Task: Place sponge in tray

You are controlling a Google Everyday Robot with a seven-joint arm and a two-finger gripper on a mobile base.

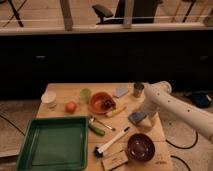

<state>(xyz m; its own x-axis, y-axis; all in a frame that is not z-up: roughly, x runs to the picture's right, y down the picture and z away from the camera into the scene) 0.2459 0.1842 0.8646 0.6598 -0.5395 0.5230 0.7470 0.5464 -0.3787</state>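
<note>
The slate-blue sponge lies flat on the wooden table, right of the centre. My gripper hangs at the end of the white arm, which comes in from the right, and sits right at the sponge's right edge. The arm hides where the two meet. The green tray sits at the table's front left corner with nothing in it, well to the left of the sponge.
A paler grey-blue pad and a metal can lie behind the sponge. An orange bowl, a green cup, an orange fruit and a white cup stand behind the tray. A dark-red bowl and a brush lie at the front.
</note>
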